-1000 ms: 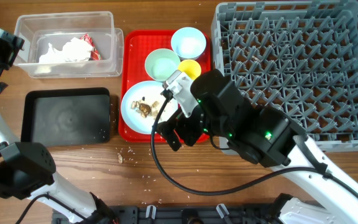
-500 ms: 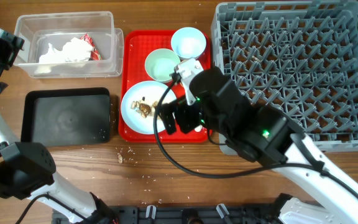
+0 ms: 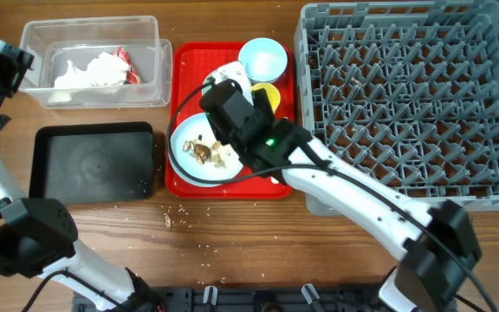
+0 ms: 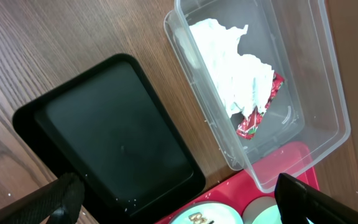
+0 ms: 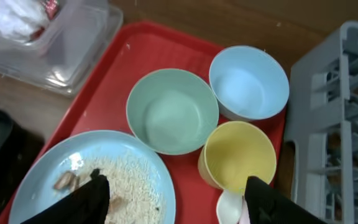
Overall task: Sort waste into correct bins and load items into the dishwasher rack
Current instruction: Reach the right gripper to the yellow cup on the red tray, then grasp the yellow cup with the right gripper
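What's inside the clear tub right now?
A crumpled white napkin with a red-and-white wrapper poking out at its edge, both on the floor of the clear tub. The rest of the floor looks bare. Anything under the napkin is covered.

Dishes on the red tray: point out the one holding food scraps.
The light blue round plate; it carries brown and whitish scraps, while the pale green bowl, light blue bowl and yellow cup are empty.
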### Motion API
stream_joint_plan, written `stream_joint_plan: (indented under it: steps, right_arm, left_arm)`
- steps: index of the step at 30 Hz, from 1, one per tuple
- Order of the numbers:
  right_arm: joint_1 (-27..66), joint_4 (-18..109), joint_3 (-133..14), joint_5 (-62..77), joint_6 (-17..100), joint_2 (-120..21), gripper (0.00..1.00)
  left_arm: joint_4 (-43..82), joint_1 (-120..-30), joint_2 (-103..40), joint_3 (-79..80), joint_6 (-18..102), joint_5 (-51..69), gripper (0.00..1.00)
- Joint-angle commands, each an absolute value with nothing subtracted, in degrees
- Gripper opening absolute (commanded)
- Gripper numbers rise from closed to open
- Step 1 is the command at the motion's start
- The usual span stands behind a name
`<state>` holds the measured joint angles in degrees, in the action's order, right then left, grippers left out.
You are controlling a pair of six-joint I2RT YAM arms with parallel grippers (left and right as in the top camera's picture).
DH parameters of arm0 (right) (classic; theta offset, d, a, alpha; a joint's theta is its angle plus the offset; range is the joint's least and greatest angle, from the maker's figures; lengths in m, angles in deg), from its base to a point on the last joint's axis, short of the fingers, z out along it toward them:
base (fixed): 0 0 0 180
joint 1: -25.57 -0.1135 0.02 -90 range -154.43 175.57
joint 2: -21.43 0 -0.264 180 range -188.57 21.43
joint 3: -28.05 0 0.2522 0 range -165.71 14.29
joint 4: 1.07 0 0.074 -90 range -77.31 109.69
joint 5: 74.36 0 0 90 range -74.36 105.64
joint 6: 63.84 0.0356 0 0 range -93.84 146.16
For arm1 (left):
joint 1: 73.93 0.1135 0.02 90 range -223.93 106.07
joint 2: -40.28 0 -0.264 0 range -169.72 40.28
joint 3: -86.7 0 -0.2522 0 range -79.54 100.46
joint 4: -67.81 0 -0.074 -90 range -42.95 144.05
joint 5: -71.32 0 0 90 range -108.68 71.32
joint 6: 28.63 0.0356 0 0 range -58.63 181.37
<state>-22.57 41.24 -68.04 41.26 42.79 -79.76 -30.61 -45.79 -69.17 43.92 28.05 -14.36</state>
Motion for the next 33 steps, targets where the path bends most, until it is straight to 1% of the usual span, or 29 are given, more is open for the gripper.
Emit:
stream_joint_plan:
  steps: [1, 2, 3, 4, 6, 7, 10, 11, 15, 17, 18, 21, 24, 29, 30, 31, 33]
  right_arm:
    - [-19.4, 39.4, -68.9, 40.0, 44.2, -84.3, 0.73]
    - [-17.1, 39.4, -68.9, 31.9, 40.6, -84.9, 0.83]
    - [-15.1, 40.3, -68.9, 27.4, 39.9, -84.9, 0.84]
    - [-11.3, 41.7, -69.0, 20.0, 40.1, -84.9, 0.84]
    - [-7.3, 44.6, -70.2, 10.9, 39.4, -84.9, 0.78]
    - [-6.5, 46.2, -71.4, 8.1, 36.3, -84.9, 0.78]
    - [-6.7, 47.4, -71.9, 8.0, 34.9, -85.0, 0.86]
    - [-6.7, 48.5, -72.0, 8.0, 35.0, -85.0, 0.87]
    - [-6.7, 62.1, -82.2, 8.0, 34.1, -85.4, 0.97]
    - [-6.7, 68.8, -88.9, 8.0, 35.3, -86.0, 0.98]
    - [-6.7, 68.8, -89.6, 7.7, 36.1, -85.9, 1.00]
    - [-6.7, 65.9, -88.3, 7.6, 38.9, -86.1, 0.99]
    - [-6.7, 64.7, -88.0, 8.8, 38.7, -86.1, 1.00]
    - [-6.7, 58.3, -82.0, 13.0, 38.9, -86.1, 0.99]
    - [-6.7, 57.1, -81.0, 14.8, 39.6, -86.3, 0.96]
    - [-6.7, 54.4, -79.3, 16.3, 40.3, -86.8, 0.88]
    - [-6.7, 52.3, -78.5, 16.0, 40.4, -88.1, 0.79]
  left_arm:
    - [-30.6, -45.8, -69.0, 44.2, 28.0, -14.9, 1.00]
    - [-30.6, -45.8, -69.0, 44.2, 27.9, -14.9, 1.00]
    - [-30.6, -45.8, -69.0, 44.2, 27.9, -15.0, 1.00]
    - [-30.6, -45.8, -69.0, 44.2, 27.9, -14.9, 1.00]
    - [-30.6, -45.8, -69.0, 44.2, 27.9, -14.9, 1.00]
    - [-30.6, -45.8, -69.0, 44.2, 27.9, -15.0, 1.00]
    - [-30.6, -45.8, -69.0, 44.2, 28.0, -14.9, 1.00]
    - [-30.6, -45.8, -69.0, 44.2, 28.0, -14.9, 1.00]
    - [-30.6, -45.8, -69.0, 44.2, 27.9, -14.9, 1.00]
    - [-30.6, -45.8, -69.0, 44.2, 27.9, -14.9, 1.00]
    - [-30.6, -45.8, -69.0, 44.2, 28.0, -14.9, 1.00]
    - [-30.6, -45.8, -69.0, 44.2, 28.0, -14.9, 1.00]
    - [-30.6, -45.8, -69.0, 44.2, 27.9, -14.9, 1.00]
    - [-30.6, -45.8, -69.0, 44.2, 27.9, -14.9, 1.00]
    - [-30.6, -45.8, -69.0, 44.2, 27.9, -14.9, 1.00]
    - [-30.6, -45.8, -69.0, 44.2, 27.9, -15.0, 1.00]
    - [-30.6, -45.8, -69.0, 44.2, 28.0, -14.9, 1.00]
